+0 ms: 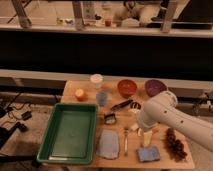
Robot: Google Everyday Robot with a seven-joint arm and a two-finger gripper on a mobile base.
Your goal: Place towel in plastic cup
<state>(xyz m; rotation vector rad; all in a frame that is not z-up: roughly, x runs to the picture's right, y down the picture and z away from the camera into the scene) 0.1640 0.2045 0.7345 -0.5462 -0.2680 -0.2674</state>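
The towel (108, 144) lies flat, a limp grey-blue cloth at the table's front, just right of the green tray. The plastic cup (102, 98) stands upright behind it, a small blue-grey tumbler near the tray's far right corner. My white arm reaches in from the right over the table's middle. Its gripper (136, 126) points down at the arm's left end, to the right of the towel and a little behind it, and well in front of the cup. It stands open and holds nothing; the wrist hides most of it.
A green tray (55, 145) fills the left side. At the back stand a white cup (96, 80), an orange round thing (80, 94), a red bowl (127, 87) and a purple bowl (155, 87). A blue sponge (149, 153), a brown cluster (175, 142) and small utensils lie at the front right.
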